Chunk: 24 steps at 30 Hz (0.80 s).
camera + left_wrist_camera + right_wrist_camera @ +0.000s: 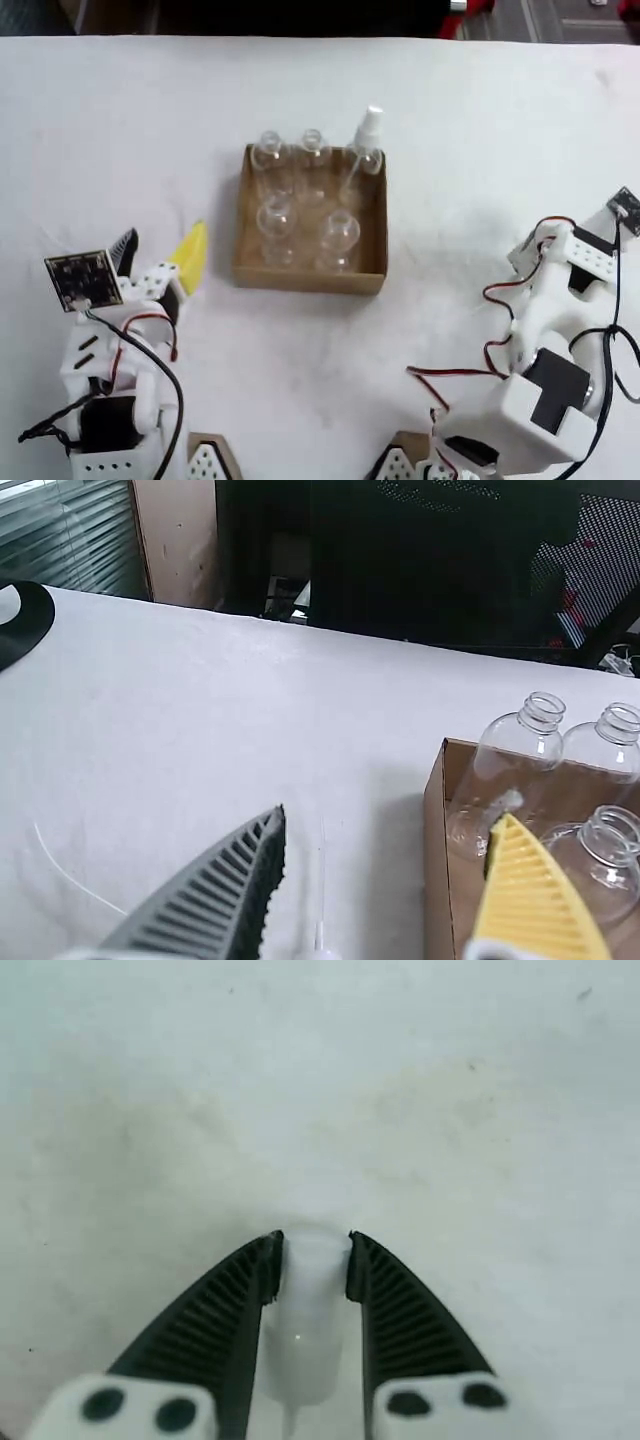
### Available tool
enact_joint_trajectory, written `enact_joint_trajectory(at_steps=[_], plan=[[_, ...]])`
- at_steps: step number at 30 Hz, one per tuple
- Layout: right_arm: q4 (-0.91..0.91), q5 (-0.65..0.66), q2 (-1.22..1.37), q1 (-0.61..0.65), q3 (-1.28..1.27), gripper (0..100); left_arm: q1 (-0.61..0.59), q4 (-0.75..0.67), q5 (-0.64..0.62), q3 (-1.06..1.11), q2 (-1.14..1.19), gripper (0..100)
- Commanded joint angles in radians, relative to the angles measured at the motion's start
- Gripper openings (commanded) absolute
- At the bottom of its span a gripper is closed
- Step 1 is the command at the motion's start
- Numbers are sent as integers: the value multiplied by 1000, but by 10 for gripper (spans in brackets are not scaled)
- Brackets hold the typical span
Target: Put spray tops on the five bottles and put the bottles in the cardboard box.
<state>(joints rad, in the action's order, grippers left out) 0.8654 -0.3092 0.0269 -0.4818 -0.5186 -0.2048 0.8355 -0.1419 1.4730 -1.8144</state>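
The cardboard box (305,280) sits mid-table with several clear bottles standing inside. The back right bottle (364,160) carries a white spray top (371,120); the others, such as the front one (338,230), have bare necks. My left gripper (160,250) rests left of the box, open, its grey and yellow fingers spread (390,820). A thin clear tube (322,880) lies on the table between them. The right arm (570,260) is bent down at the right edge. Its gripper (312,1245) is shut on a white spray top (308,1320) just above the tabletop.
White cloth covers the table (120,120). Open-necked bottles (540,725) and the box wall (440,820) stand close to my yellow finger (525,890). Red and black cables (500,330) trail by the right arm. Dark furniture stands behind the far edge.
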Motion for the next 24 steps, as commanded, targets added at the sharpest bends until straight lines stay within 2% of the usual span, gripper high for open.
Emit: enact_joint_trajectory(at_steps=[1, 14, 24], plan=[[2, 18, -47, 28, 37, 18, 12, -29, 9, -9, -7, 297], [1, 210, -53, 87, 40, 18, 12, -29, 9, -9, -7, 297], [1, 244, -44, 87, 37, 22, 12, -29, 9, -9, -7, 297]])
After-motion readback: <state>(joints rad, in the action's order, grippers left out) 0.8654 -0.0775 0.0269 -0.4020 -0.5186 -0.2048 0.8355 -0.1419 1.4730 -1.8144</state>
